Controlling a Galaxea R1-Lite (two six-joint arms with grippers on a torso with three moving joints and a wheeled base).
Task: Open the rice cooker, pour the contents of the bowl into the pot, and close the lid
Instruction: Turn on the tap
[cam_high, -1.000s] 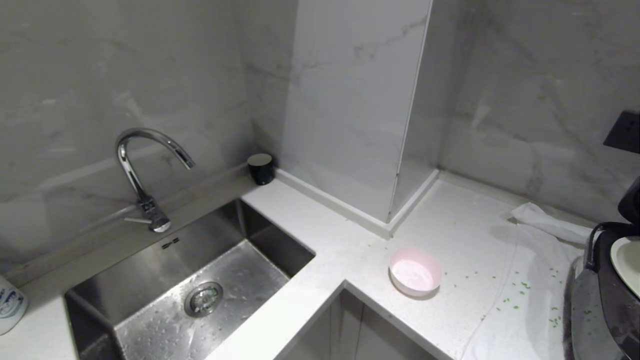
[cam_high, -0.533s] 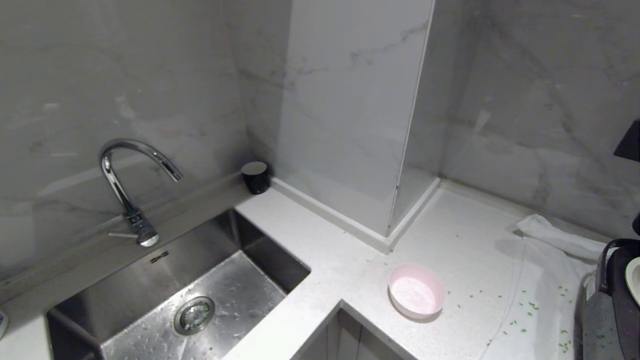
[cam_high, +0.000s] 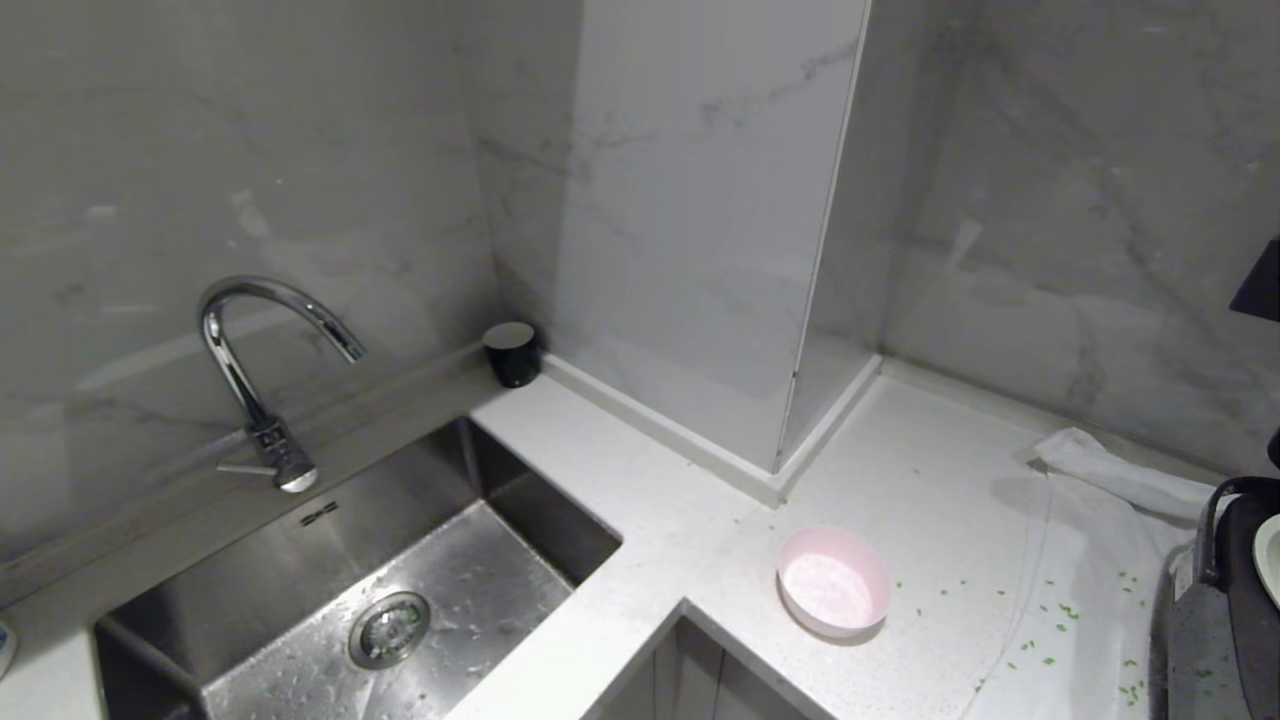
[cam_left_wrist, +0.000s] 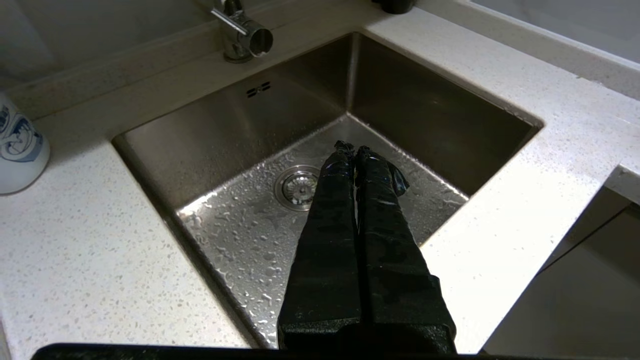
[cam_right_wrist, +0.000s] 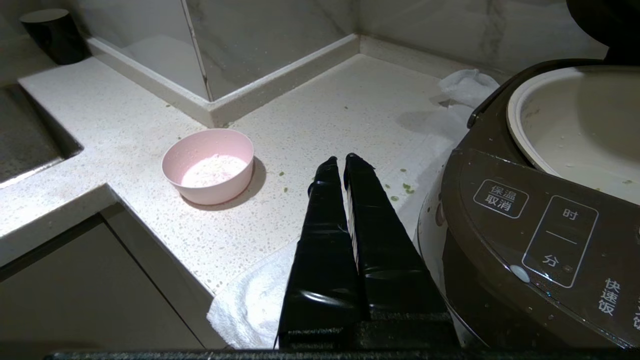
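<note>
The pale pink bowl (cam_high: 835, 595) (cam_right_wrist: 208, 165) stands on the white counter near its inner corner, with whitish grains inside. At the right edge sits the dark brown rice cooker (cam_high: 1235, 600) (cam_right_wrist: 525, 225). Its lid (cam_right_wrist: 602, 20) is raised, and only the lower edge of it shows. The cream-white pot (cam_right_wrist: 575, 125) lies uncovered inside. My right gripper (cam_right_wrist: 340, 160) hangs shut and empty over the counter between bowl and cooker. My left gripper (cam_left_wrist: 352, 147) hangs shut and empty above the sink. Neither arm appears in the head view.
A wet steel sink (cam_high: 300, 560) with a curved tap (cam_high: 265, 370) lies to the left. A small black cup (cam_high: 512, 352) stands by the wall column. A white cloth (cam_high: 1090, 520) lies under the cooker, and green bits dot the counter. A white bottle (cam_left_wrist: 20, 147) stands left of the sink.
The head view shifted a second ago: the whole scene slid lower and the cooker went further off the right edge. Nothing on the counter moved, and both arms stayed still.
</note>
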